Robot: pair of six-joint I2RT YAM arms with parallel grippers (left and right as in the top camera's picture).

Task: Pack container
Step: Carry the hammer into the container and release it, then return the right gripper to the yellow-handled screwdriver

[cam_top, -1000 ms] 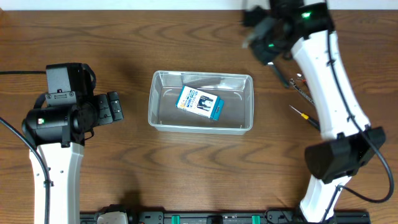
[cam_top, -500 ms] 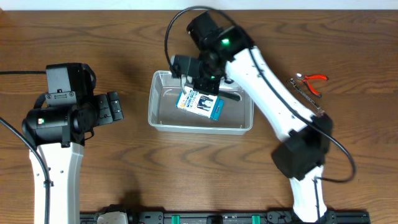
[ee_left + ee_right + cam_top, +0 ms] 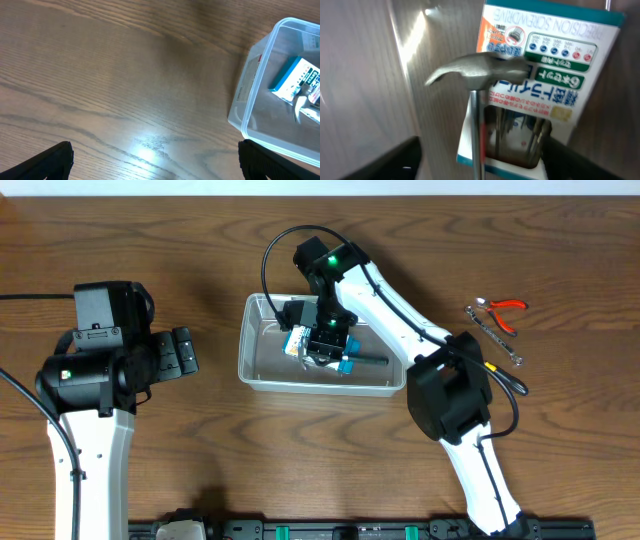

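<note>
Right pincer had swung in from well outside and down into the clear rectangular plastic container, which lay directly beneath it. Jaws stood wide apart, gripping nothing, astride the shaft of a steel-headed hammer; hammer head over the blue-and-white printed box just ahead. Best retreat: straight up, without snagging the shaft.

Brown wood table: clear container centre; red-handled pliers, metal tool at right.

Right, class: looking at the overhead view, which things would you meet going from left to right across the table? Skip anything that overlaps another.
left gripper, jaws open → container → red-handled pliers
</note>
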